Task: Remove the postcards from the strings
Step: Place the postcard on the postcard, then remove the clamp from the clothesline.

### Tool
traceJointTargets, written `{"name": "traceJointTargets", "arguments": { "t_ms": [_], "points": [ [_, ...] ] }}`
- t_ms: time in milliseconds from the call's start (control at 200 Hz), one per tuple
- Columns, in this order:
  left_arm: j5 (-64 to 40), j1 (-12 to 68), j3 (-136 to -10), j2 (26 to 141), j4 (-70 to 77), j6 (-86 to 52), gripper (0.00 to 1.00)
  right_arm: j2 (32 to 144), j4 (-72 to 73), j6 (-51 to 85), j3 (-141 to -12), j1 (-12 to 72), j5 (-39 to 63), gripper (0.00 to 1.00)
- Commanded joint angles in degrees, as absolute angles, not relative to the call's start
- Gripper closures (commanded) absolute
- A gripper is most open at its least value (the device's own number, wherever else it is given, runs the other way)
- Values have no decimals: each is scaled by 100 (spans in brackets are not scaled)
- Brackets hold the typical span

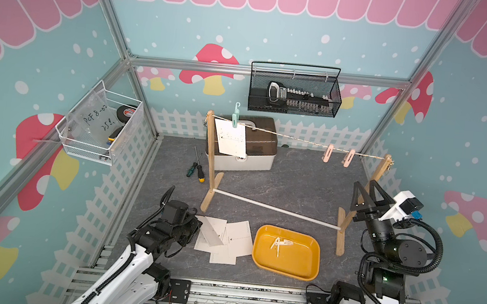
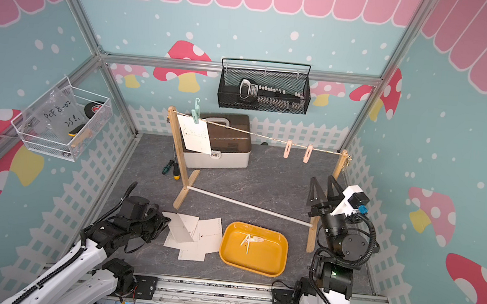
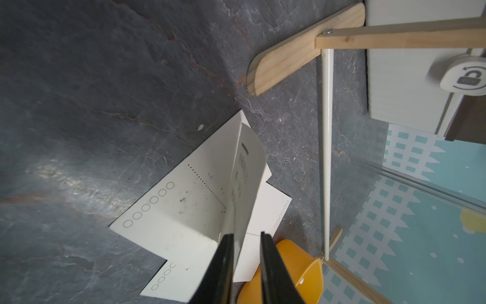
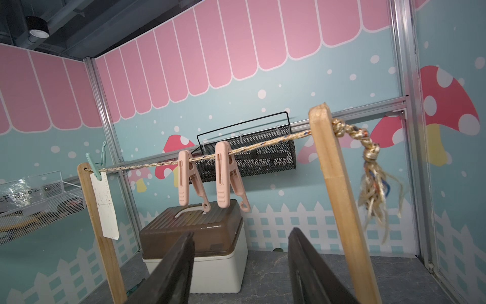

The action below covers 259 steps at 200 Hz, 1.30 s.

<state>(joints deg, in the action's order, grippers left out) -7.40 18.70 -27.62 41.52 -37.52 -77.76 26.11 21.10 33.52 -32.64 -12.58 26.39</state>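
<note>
Cards are lying piled near the counter's front edge, one tilted card standing between the left claw's parted fingers. Hung card is dangling off the string; right claw is gaping empty.

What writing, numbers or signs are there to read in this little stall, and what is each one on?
"PCF 8-02": handwritten on the clear bag in the white wire basket.
"25" plus an unclear mark: the line beneath it.
Open-padlock sign with curved arrow: latch of the storage box.
Print on the postcards, label on the tool in the black basket: too blurred to read.
</note>
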Motion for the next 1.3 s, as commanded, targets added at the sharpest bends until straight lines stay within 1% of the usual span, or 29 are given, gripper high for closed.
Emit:
{"name": "traceJointTargets", "arguments": {
  "t_ms": [0, 40, 90, 125, 230, 260, 325, 415, 485, 610, 716, 811, 961, 1081, 1171, 1291],
  "points": [
    [-491, 1829, -2908, 4167, -4146, -7708, 66, 2671, 2359, 3419, -3278, -1197, 2619, 43],
    [-406, 1826, -3029, 4166, -4300, -7567, 60, 2680, 2360, 3410, -3288, -1199, 2611, 44],
    [-315, 1815, -3215, 4187, -4506, -7374, 43, 2698, 2355, 3393, -3306, -1207, 2619, 44],
    [-247, 1807, -3370, 4217, -4697, -7253, 36, 2711, 2355, 3376, -3313, -1203, 2619, 44],
    [2, 1802, -3871, 4327, -5172, -6864, 29, 2743, 2363, 3371, -3313, -1196, 2595, 44],
    [135, 1802, -4013, 4348, -5349, -6768, 28, 2760, 2366, 3366, -3309, -1200, 2588, 44],
    [591, 1802, -4319, 4367, -5688, -6547, 22, 2786, 2365, 3356, -3311, -1198, 2542, 43],
    [1145, 1798, -4616, 4357, -5746, -6161, 20, 2876, 2433, 3289, -3346, -1195, 2670, 42],
    [1407, 1791, -4863, 4423, -5595, -5797, 20, 3014, 2461, 3213, -3431, -1195, 2966, 41],
    [1410, 1800, -5218, 4652, -4929, -5011, 19, 3442, 2705, 3358, -3658, -1195, 3560, 39],
    [1113, 1802, -5613, 5053, -4385, -4147, 18, 3768, 3045, 3541, -3855, -1195, 4075, 36],
    [612, 1836, -5783, 5302, -3817, -3452, 18, 3973, 3361, 3604, -3969, -1196, 4460, 32],
    [-668, 1906, -5660, 5431, -2853, -2486, 18, 4288, 3772, 3785, -4208, -1195, 4854, 28],
    [-1661, 1942, -5730, 5640, -2668, -1783, 17, 4526, 3795, 3857, -4401, -1195, 4701, 26],
    [-2240, 1994, -5829, 5808, -2621, -1526, 17, 4708, 3801, 3991, -4551, -1195, 4578, 25],
    [-2457, 2177, -5841, 5907, -2470, -1400, 17, 4866, 3735, 4102, -4624, -1187, 4495, 25]
  ]
}}
